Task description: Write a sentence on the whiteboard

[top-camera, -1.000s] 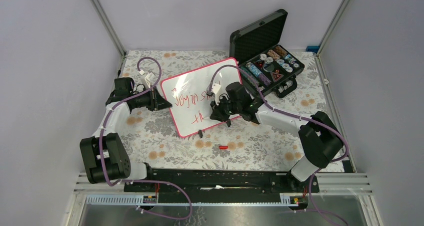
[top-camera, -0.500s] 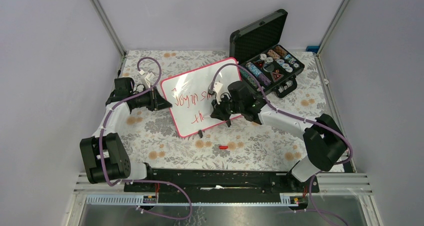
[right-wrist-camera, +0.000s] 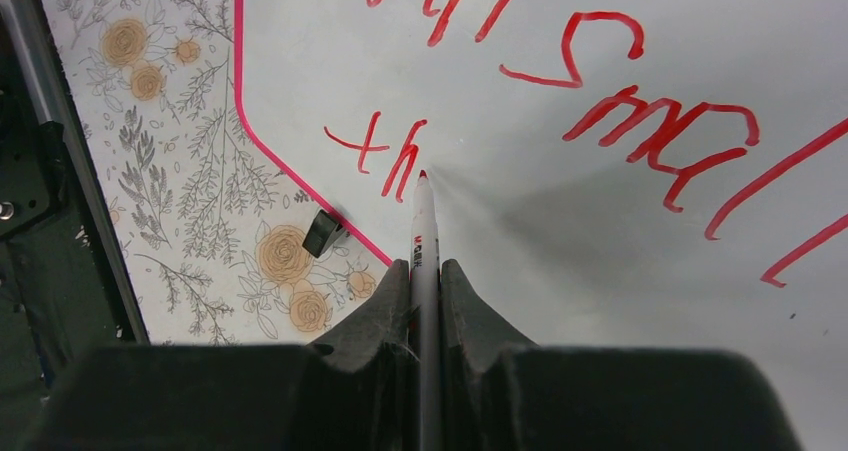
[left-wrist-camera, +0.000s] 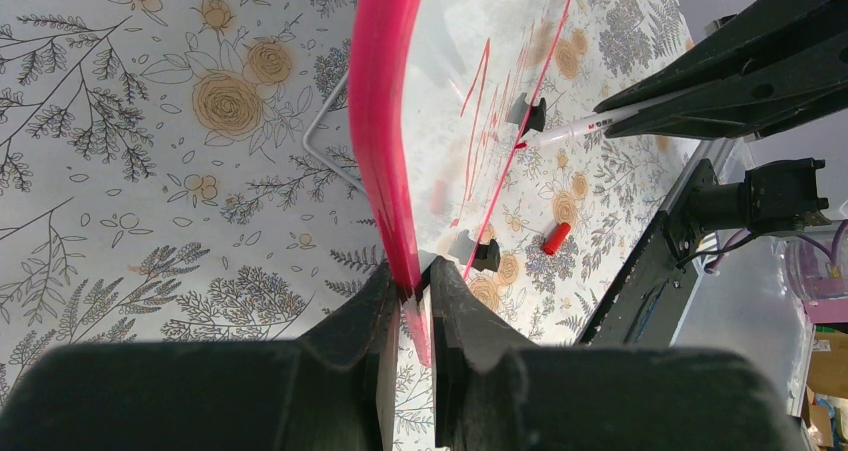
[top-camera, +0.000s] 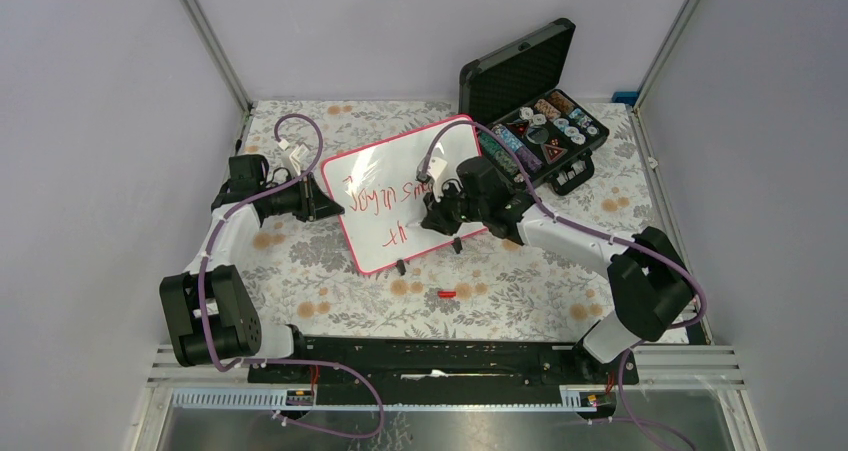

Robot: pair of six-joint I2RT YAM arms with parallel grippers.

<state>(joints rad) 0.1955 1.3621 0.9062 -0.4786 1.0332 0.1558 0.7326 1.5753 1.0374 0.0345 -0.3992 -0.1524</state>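
Note:
The whiteboard (top-camera: 405,186), white with a pink-red rim, stands tilted on black clip feet in mid-table. It also shows in the left wrist view (left-wrist-camera: 385,121) and the right wrist view (right-wrist-camera: 600,231). Red marker writing (top-camera: 385,193) runs in two lines; the right wrist view shows "Small" above and "th" (right-wrist-camera: 385,156) below. My left gripper (left-wrist-camera: 412,283) is shut on the board's left rim. My right gripper (right-wrist-camera: 425,271) is shut on a white marker (right-wrist-camera: 424,231), its red tip at the board just right of "th".
An open black case (top-camera: 535,121) with small round items stands at the back right, close behind my right arm. A red marker cap (top-camera: 446,294) lies on the floral cloth in front of the board. A wire stand (left-wrist-camera: 325,146) props the board from behind.
My right gripper with the marker has shifted slightly up and right across the board. The left gripper and the board have stayed put.

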